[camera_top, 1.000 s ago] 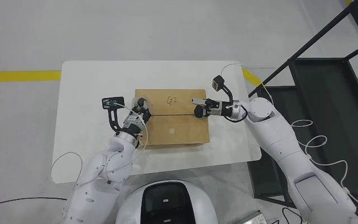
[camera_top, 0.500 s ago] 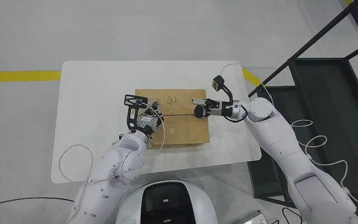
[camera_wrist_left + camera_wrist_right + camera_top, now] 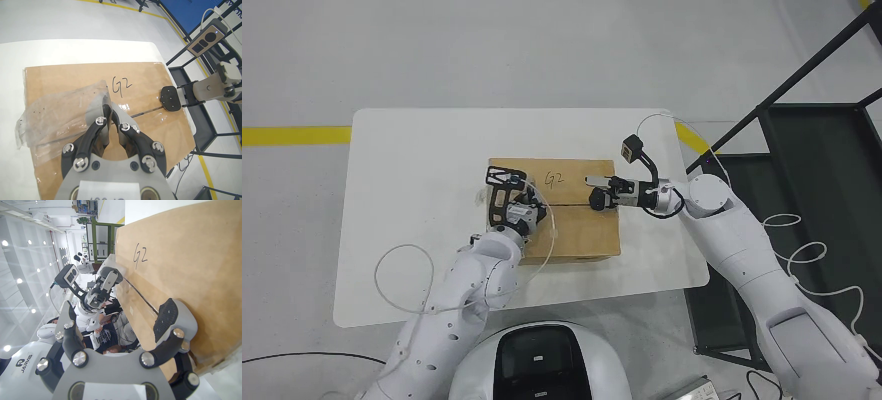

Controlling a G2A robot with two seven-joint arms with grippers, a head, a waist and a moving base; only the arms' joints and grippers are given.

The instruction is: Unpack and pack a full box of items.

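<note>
Cardboard box [image 3: 582, 235] sits shut on the table [image 3: 402, 180] — you're at the unsealing step. Left gripper [image 3: 110, 114] pinches the half-peeled clear tape [image 3: 56, 111]; right gripper [image 3: 594, 191], spread wide, presses the box top. Next — strip the tape clear, then lift the flaps.

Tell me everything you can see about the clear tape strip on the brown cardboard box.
The clear plastic tape strip is wide, glossy and crinkled, flecked with dark specks. Most of it is lifted off the brown cardboard box, bulging in a loose fold above the centre seam. The left gripper is shut on its raised end over the middle of the box. Its other end overhangs the box's edge.
</note>
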